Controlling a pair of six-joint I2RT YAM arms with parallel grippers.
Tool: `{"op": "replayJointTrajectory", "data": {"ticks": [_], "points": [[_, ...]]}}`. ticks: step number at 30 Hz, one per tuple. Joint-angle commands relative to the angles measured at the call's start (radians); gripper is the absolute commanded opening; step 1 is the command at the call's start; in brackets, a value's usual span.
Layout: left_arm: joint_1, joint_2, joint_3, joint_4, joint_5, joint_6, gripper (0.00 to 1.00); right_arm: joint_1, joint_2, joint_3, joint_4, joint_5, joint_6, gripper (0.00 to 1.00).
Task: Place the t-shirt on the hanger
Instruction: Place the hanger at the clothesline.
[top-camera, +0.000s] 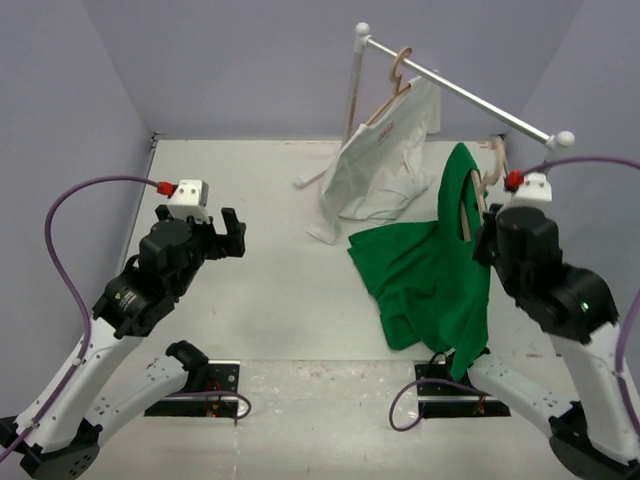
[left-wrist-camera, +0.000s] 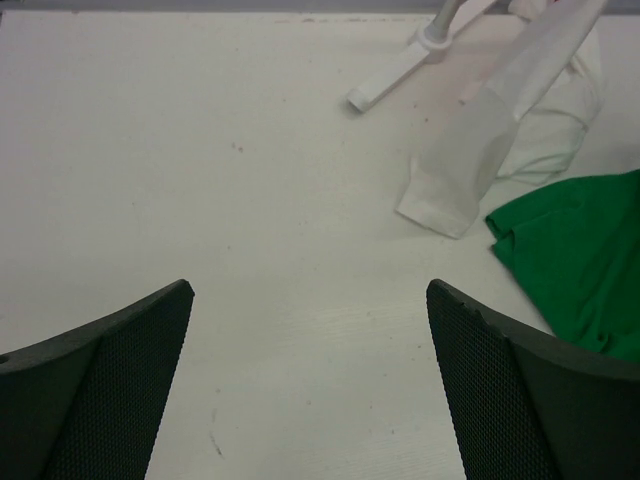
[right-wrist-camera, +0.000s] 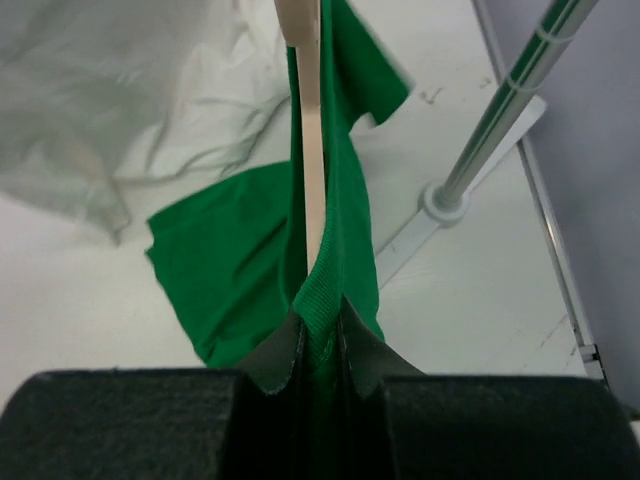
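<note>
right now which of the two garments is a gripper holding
The green t-shirt, pinched at its ribbed edge by the right gripper; the white garment hangs untouched.

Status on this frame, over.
Left pincer open, above table. Right pincer shut on t-shirt collar, hanger partly inside. White garment alongside, not blocking.

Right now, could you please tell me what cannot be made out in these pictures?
The hanger: mostly wrapped by the t-shirt, top and right wrist views.
The t-shirt: left wrist view, cut by the right edge.
</note>
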Motion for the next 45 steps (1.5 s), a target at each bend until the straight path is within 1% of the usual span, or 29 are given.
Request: {"op": "replayJointTrajectory", "data": {"ticks": [1, 2, 3, 5, 8, 9, 12, 14, 18, 21, 24, 27, 29, 32, 34, 37, 38, 39, 40, 41, 45], "points": [[-0.001, -0.044, -0.05, -0.028, -0.004, 0.011, 1.0, -0.208, 0.221, 0.14, 0.24, -0.076, 0.171, 0.0], [-0.004, -0.07, -0.069, -0.025, 0.002, 0.015, 1.0, -0.208, 0.255, 0.179, 0.255, -0.088, 0.197, 0.0], [-0.004, -0.072, -0.07, -0.019, 0.01, 0.016, 1.0, -0.208, 0.256, 0.18, 0.259, -0.089, 0.219, 0.0], [-0.004, -0.127, -0.095, -0.019, 0.025, 0.035, 1.0, -0.208, 0.274, 0.175, 0.359, -0.1, 0.247, 0.0], [-0.004, -0.157, -0.09, -0.048, 0.034, 0.047, 1.0, -0.208, 0.352, 0.206, 0.363, 0.025, 0.286, 0.0], [-0.004, -0.165, -0.077, -0.06, 0.046, 0.057, 1.0, -0.209, 0.378, 0.236, 0.336, 0.052, 0.293, 0.0], [-0.005, -0.197, -0.066, -0.075, 0.183, 0.109, 1.0, -0.216, 0.458, 0.257, 0.32, 0.122, 0.332, 0.0], [-0.006, -0.231, -0.081, -0.051, 0.251, 0.143, 1.0, -0.223, 0.491, 0.276, 0.321, 0.133, 0.344, 0.0], [-0.005, -0.234, -0.091, -0.038, 0.257, 0.153, 1.0, -0.264, 0.565, 0.316, 0.323, 0.07, 0.336, 0.0], [-0.003, -0.225, -0.1, -0.013, 0.264, 0.154, 1.0, -0.266, 0.576, 0.283, 0.325, 0.077, 0.379, 0.0], [-0.004, -0.228, -0.121, 0.035, 0.254, 0.141, 1.0, -0.268, 0.541, 0.172, 0.375, 0.094, 0.415, 0.0], [-0.005, -0.26, -0.187, 0.121, 0.246, 0.138, 1.0, -0.266, 0.525, 0.101, 0.422, 0.099, 0.436, 0.0], [-0.004, -0.282, -0.25, 0.165, 0.246, 0.132, 1.0, -0.268, 0.527, 0.07, 0.432, 0.093, 0.442, 0.0], [-0.003, -0.284, -0.3, 0.222, 0.235, 0.121, 1.0, -0.263, 0.512, 0.03, 0.456, 0.079, 0.454, 0.0], [-0.003, -0.272, -0.325, 0.247, 0.231, 0.12, 1.0, -0.263, 0.502, 0.006, 0.496, 0.074, 0.431, 0.0], [-0.004, -0.238, -0.336, 0.257, 0.232, 0.127, 1.0, -0.262, 0.499, 0.011, 0.496, 0.064, 0.429, 0.0], [-0.001, -0.227, -0.338, 0.258, 0.229, 0.126, 1.0, -0.262, 0.496, 0.011, 0.496, 0.036, 0.428, 0.13], [0.0, -0.211, -0.338, 0.259, 0.218, 0.12, 1.0, -0.256, 0.488, 0.008, 0.507, 0.024, 0.424, 0.43], [0.003, -0.198, -0.337, 0.257, 0.197, 0.111, 1.0, -0.248, 0.476, 0.001, 0.523, 0.009, 0.413, 0.66], [0.008, -0.186, -0.336, 0.253, 0.169, 0.1, 1.0, -0.24, 0.463, -0.006, 0.539, -0.007, 0.398, 0.84], [0.047, -0.139, -0.331, 0.232, 0.022, 0.039, 1.0, -0.225, 0.374, 0.004, 0.532, -0.035, 0.377, 0.92]]}}
